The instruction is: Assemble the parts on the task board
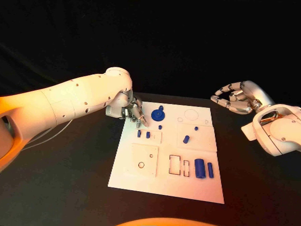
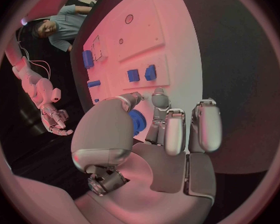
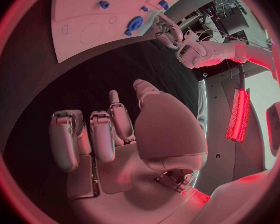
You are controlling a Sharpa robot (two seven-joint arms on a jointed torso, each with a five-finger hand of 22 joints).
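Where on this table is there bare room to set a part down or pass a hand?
Bare table lies left of the board, and more between the board's right edge and the right hand. The board's far left corner is crowded: the left hand sits beside the round blue part.

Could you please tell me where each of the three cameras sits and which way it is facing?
Head view: on the robot's head, looking down at the task board; both arms, left hand and right hand show.
Left wrist view: behind the left hand, facing the board and a round blue part.
Right wrist view: behind the right hand, facing the board's far edge.
All three share the board; the right wrist view also shows the left hand.
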